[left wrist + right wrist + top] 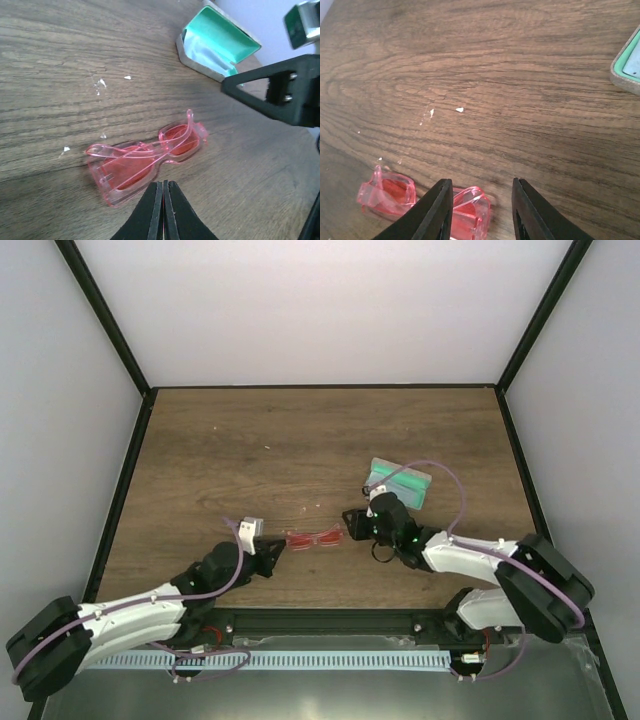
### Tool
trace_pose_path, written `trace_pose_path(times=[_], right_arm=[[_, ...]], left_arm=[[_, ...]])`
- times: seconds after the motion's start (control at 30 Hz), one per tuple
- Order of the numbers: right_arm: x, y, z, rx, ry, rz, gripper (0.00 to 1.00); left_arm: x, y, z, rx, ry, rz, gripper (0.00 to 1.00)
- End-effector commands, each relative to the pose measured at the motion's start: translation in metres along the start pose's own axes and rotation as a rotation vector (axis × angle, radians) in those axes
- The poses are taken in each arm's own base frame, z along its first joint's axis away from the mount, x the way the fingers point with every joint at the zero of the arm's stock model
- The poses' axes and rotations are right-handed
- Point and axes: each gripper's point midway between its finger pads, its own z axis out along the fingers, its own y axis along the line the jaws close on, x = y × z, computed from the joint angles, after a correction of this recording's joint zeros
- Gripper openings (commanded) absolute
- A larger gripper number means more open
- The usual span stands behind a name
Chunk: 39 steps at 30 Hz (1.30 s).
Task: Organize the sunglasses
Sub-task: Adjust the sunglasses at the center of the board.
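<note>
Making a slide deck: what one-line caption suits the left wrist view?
Shut left gripper beside folded translucent red plastic sunglasses on wooden table, open green-lined grey case behind.

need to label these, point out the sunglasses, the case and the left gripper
sunglasses (pixel 155 155): left wrist view, on the frame by the bridge
case (pixel 225 40): left wrist view, on the green lining
left gripper (pixel 163 186): left wrist view, where its shut fingertips meet

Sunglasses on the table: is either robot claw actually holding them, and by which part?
Neither, it seems. The sunglasses lie on the table. The left gripper is shut empty beside the frame, and the right gripper is open by one end.
</note>
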Motion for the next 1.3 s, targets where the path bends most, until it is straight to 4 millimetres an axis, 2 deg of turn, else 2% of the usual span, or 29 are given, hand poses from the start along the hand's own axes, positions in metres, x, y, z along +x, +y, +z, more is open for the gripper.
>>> trace_pose_path(times=[0.0, 0.07, 0.17, 0.23, 0.33, 0.43, 0.5, 0.67, 0.7, 0.73, 0.83, 0.93, 1.07, 1.17, 1.27], right_arm=[[-0.012, 0.015, 0.015, -0.037, -0.011, -0.031, 0.32], [-0.013, 0.018, 0.023, -0.046, -0.004, -0.039, 0.28], [-0.020, 0.021, 0.034, -0.034, -0.009, -0.052, 0.10], [-0.025, 0.022, 0.043, -0.023, -0.011, -0.067, 0.03], [-0.029, 0.027, 0.057, -0.022, -0.002, -0.093, 0.01], [-0.024, 0.026, 0.067, -0.021, 0.025, -0.089, 0.01], [-0.020, 0.026, 0.065, -0.037, 0.025, -0.077, 0.01], [-0.014, 0.045, 0.038, -0.113, -0.019, -0.098, 0.01], [-0.011, 0.051, 0.033, -0.123, -0.020, -0.106, 0.01], [-0.004, 0.066, 0.028, -0.152, -0.013, -0.130, 0.01], [0.023, 0.093, 0.024, -0.159, 0.022, -0.181, 0.01], [0.047, 0.107, 0.025, -0.157, 0.061, -0.211, 0.01], [0.068, 0.115, 0.033, -0.170, 0.115, -0.220, 0.01], [0.079, 0.118, 0.049, -0.130, 0.158, -0.247, 0.01], [0.089, 0.111, 0.066, -0.073, 0.192, -0.247, 0.01]], left_arm=[[0.036, 0.024, -0.009, -0.020, 0.060, 0.003, 0.04], [0.039, 0.025, -0.010, -0.017, 0.063, 0.001, 0.04], [0.042, 0.028, -0.010, -0.029, 0.071, -0.004, 0.04], [0.043, 0.031, -0.010, -0.040, 0.073, -0.005, 0.04], [0.042, 0.034, -0.010, -0.062, 0.066, -0.004, 0.04], [0.040, 0.034, -0.010, -0.075, 0.064, -0.024, 0.04], [0.039, 0.038, -0.010, -0.094, 0.055, -0.054, 0.04], [0.028, 0.039, -0.008, -0.135, 0.025, -0.067, 0.04], [0.024, 0.039, -0.007, -0.152, 0.019, -0.058, 0.04], [0.018, 0.040, -0.007, -0.176, 0.012, -0.046, 0.04], [0.000, 0.058, -0.008, -0.338, -0.033, -0.022, 0.04], [-0.013, 0.061, -0.007, -0.369, -0.059, -0.043, 0.04], [-0.023, 0.054, -0.004, -0.336, -0.085, -0.073, 0.05], [-0.025, 0.056, -0.005, -0.350, -0.087, -0.066, 0.06], [-0.024, 0.059, -0.007, -0.361, -0.088, -0.066, 0.06]])
